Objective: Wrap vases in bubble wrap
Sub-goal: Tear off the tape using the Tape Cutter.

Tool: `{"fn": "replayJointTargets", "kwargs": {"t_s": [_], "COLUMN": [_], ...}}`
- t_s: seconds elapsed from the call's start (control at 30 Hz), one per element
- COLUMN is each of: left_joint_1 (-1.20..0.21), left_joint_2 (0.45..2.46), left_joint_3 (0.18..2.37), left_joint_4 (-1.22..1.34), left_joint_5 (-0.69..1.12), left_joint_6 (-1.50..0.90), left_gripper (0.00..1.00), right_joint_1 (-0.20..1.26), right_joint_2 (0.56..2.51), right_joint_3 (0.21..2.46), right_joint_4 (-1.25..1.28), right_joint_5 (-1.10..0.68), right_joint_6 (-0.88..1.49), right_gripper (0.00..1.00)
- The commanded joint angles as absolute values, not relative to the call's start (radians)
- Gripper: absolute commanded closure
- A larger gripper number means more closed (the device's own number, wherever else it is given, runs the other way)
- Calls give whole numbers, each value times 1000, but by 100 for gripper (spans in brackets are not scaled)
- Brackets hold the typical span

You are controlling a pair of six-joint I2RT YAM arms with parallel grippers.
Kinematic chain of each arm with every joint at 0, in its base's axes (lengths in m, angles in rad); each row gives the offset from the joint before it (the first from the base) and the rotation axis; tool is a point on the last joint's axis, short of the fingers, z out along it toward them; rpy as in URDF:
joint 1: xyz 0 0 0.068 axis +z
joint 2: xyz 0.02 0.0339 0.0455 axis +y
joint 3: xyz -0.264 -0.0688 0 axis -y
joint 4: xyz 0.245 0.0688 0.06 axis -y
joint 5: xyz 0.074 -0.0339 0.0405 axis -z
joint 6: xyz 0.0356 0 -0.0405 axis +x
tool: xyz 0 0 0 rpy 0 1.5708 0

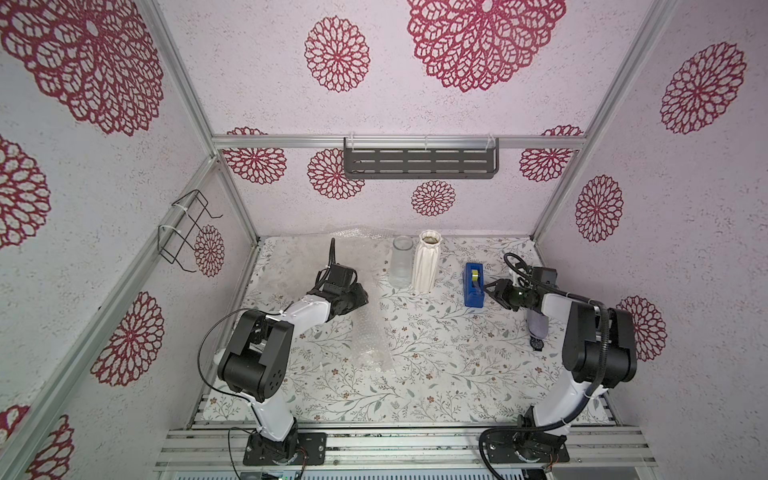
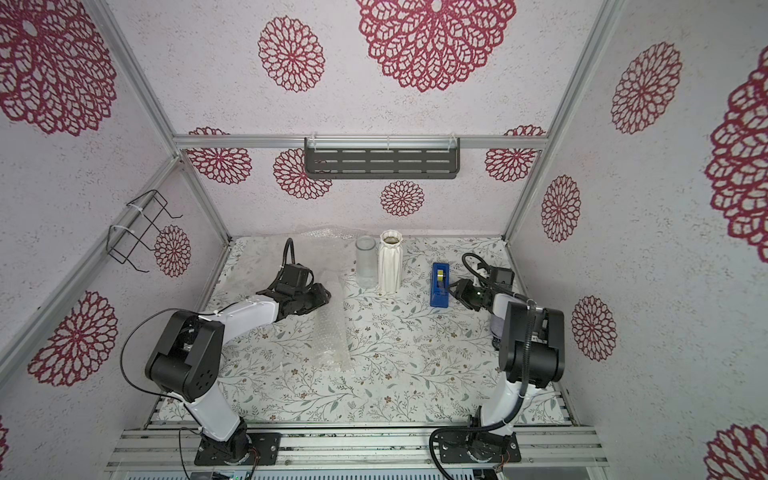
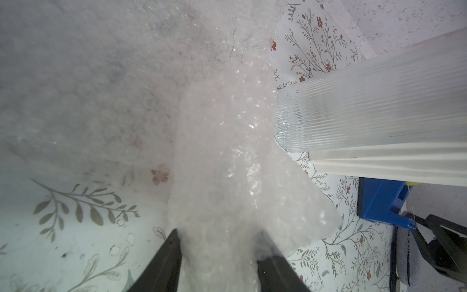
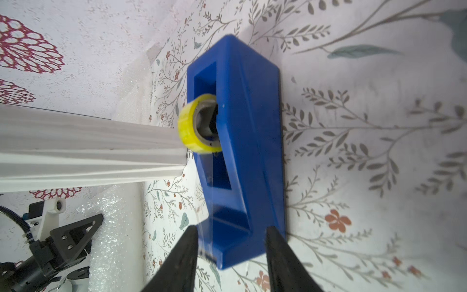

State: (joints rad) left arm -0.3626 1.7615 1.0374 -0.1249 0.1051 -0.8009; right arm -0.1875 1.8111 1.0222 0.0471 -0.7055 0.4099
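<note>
Pale walls printed with red rosettes close in a worktop [image 1: 436, 374] covered with a leafy floral cloth. Loose bubble wrap [image 1: 353, 235] lies crumpled beyond the left claw [image 3: 218, 235], against the back wall. A roll of bubble wrap [image 1: 370, 336] lies flat on the cloth. One end sits between this claw's fingers, which are clenched on it from both sides, and the rest stretches toward the worktop's front edge. What the roll holds inside cannot be made out. Between the two claws, nearer the back wall, a ribbed glass vase [image 1: 401, 262] stands upright. A white vase [image 1: 427, 262] with a narrowed neck stands just beside it, on the side toward the right claw [image 4: 230, 230]. That claw is released, its fingers spread either side of the near end of a blue tape dispenser [image 4: 247, 131]. A strand of clear tape [image 4: 206, 202] runs from the yellow tape roll [image 4: 195, 126] down to the dispenser's cutting edge.
</note>
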Motion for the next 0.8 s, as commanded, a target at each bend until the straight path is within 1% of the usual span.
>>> {"fn": "replayJointTargets", "kwargs": {"t_s": [0.0,0.1,0.43,0.77], "left_joint_1": [-383,-386,-397,-405], "left_joint_2": [1793,1798,1812,1817], "left_joint_3": [1034,1034,1056,1058], "left_joint_4": [-163,-163,-176,-181], "left_joint_5": [141,137,130,118], "left_joint_6": [-796,-801,-804,-805], "left_gripper": [52,52,52,52], "right_joint_1": [-191,-187,-177,-156], "right_joint_2": [1836,1865,1904,1896], "right_joint_3": [1070,1081,1098,1126], "right_joint_4": [81,106,115,84], "right_joint_5": [-761,-799,-837,-831], "right_joint_6": [393,408,402,395], "right_gripper": [57,61,71,71]}}
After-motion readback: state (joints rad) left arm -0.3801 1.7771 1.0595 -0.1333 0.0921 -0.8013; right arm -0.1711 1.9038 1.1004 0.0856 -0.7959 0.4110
